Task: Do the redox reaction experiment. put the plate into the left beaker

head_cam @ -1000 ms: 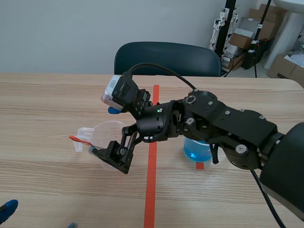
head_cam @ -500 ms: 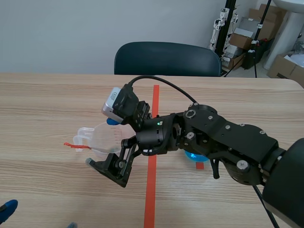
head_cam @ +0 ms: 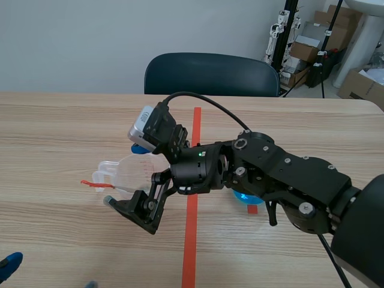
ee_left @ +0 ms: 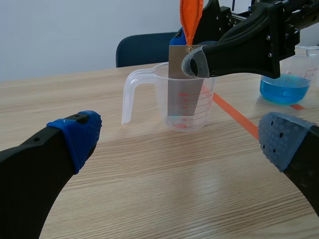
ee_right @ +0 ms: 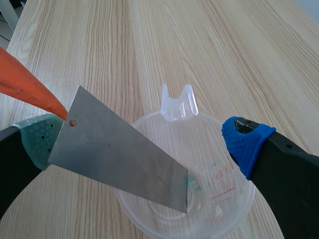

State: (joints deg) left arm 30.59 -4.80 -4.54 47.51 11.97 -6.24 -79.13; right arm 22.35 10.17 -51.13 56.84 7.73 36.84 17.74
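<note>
R gripper (ee_right: 142, 144) stood spread wide over the clear left beaker (ee_left: 207, 102), gripping nothing: grey-green pad (ee_right: 37, 139) on one side, blue pad (ee_right: 244, 142) on the other, well apart. The metal plate (ee_right: 119, 159) sat tilted w/ its lower end down inside that beaker, top corner touching the grey-green pad only, and an orange tag (ee_left: 191, 15) ran off from the hole at that corner. The beaker's handle (ee_left: 130, 94) pointed away from the tape line (head_cam: 191, 240). Across that line stood the right beaker (ee_left: 285, 87) w/ blue liquid, partly hidden under the R arm (head_cam: 282, 174) in the scene view. That arm lay across the tape line and blocked most of the mid table. L gripper (ee_left: 174, 139) was open too, fingers apart w/ nothing btwn them, low at the near-left corner of the table (ee_left: 149, 189), facing the left beaker and well apart from it. Plain wood ran btwn the two. Past the beaker, wood ran on to the far edge, where a dark chair (head_cam: 210, 72) was tucked in. Boxes (head_cam: 312, 48) were stacked beyond the far-right corner.
</note>
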